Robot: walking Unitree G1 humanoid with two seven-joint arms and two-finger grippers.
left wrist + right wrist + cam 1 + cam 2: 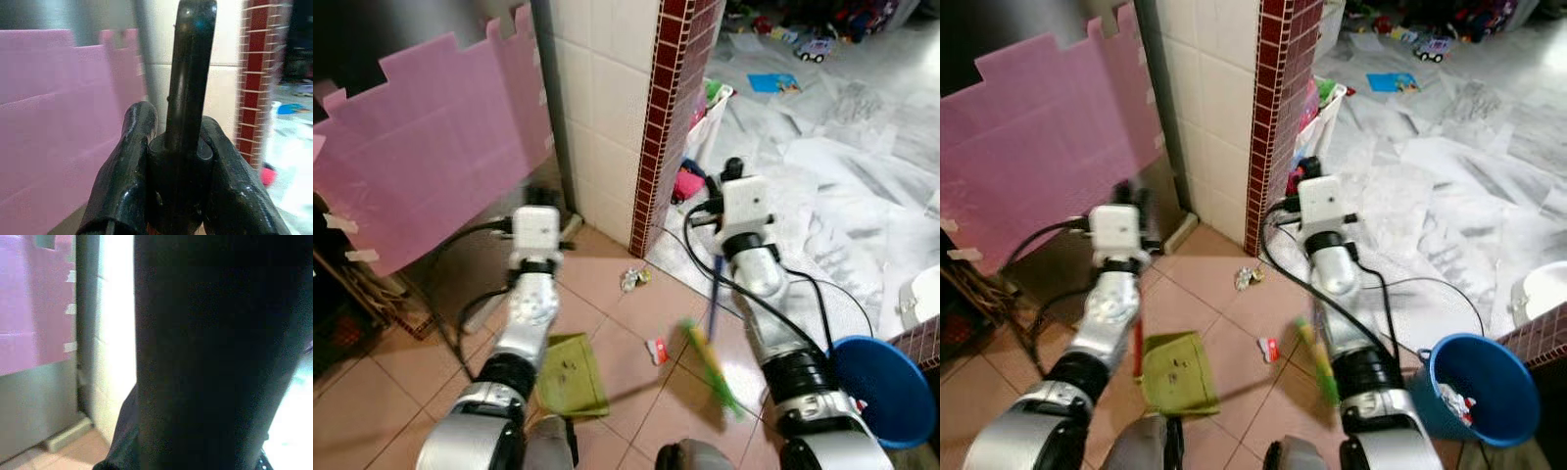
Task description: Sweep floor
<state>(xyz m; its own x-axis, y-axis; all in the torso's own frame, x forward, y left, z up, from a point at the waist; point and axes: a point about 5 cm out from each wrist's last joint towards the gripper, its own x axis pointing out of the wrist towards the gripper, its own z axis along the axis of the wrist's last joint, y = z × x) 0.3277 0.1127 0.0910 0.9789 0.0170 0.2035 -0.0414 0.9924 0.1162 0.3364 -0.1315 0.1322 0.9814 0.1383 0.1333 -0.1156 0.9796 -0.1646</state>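
Note:
My left gripper [539, 196] is shut on a black handle [188, 98], which runs down to a green dustpan [572, 375] lying on the tiled floor under my left arm. My right gripper [732, 168] is held out near the pillar's corner. Below it hangs a broom with a blue stick [714, 294] and green bristles [713, 370], blurred, just above the floor. The right wrist view is mostly blocked by a dark shape close to the lens. A crumpled wrapper [634, 279] and a small red-and-white scrap [656, 350] lie on the tiles between dustpan and broom.
A blue bin [1479, 387] with rubbish stands at my right. A dark-red tiled pillar [666, 127] and white wall rise ahead, with a pink board [431, 166] to the left. White sheets [842, 186] and scattered toys cover the floor beyond.

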